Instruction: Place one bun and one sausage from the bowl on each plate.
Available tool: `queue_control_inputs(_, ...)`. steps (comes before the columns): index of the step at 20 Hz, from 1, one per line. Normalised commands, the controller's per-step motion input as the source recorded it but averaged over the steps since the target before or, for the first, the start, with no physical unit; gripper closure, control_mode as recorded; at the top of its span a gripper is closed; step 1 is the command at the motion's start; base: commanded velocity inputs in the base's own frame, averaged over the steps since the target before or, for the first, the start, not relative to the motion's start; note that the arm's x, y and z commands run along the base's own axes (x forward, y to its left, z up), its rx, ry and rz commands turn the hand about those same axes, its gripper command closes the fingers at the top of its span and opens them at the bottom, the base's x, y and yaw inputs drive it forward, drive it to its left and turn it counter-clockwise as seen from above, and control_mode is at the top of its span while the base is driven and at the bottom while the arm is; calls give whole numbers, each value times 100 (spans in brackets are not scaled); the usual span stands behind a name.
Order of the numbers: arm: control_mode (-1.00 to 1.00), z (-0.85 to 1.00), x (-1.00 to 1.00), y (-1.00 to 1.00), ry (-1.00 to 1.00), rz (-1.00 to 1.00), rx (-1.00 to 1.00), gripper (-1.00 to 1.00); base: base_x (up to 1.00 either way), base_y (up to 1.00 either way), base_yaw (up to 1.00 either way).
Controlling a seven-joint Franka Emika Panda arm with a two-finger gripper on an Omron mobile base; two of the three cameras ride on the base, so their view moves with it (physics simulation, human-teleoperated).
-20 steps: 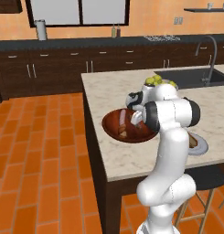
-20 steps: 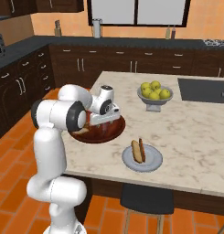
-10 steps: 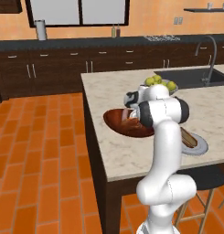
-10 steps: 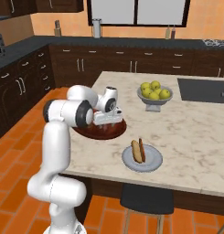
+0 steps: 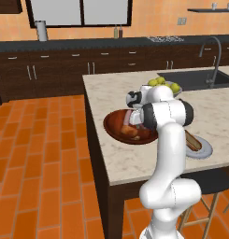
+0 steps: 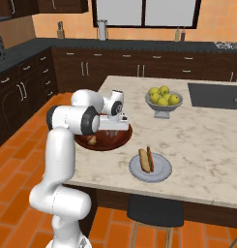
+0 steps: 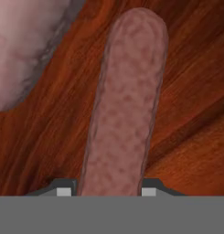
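In the hand view a mottled pinkish-brown sausage (image 7: 125,105) lies on the dark reddish-brown wooden bowl (image 7: 186,114), long axis running bottom centre to upper right; the gripper (image 7: 106,191) clamps its near end.

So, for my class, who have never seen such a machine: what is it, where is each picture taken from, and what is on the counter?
It is a white robot arm with a two-finger gripper, in a rendered kitchen. Two cameras look over it from behind, left and right; a third sits on the hand. On the counter are a wooden bowl, a grey plate with a bun and sausage, and a bowl of apples. The hand view shows the fingers either side of a sausage in the wooden bowl.
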Motion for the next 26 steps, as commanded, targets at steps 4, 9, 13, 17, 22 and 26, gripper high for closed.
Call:
queue_control_inputs(4,-100,81,-99,6,-44,-4,-4,100,0,0,0)
queue_control_inputs(9,-100,100,-100,-26,-41,-7,-5,100,0,0,0)
queue_control_inputs(13,-100,95,-99,-81,-31,-17,-2,100,0,0,0)
queue_control_inputs(17,-100,92,-93,-100,-7,-12,0,100,0,0,0)
queue_control_inputs(22,-100,79,-69,-100,15,-19,0,100,0,0,0)
queue_control_inputs(26,-100,2,-54,-100,30,-15,4,100,0,0,0)
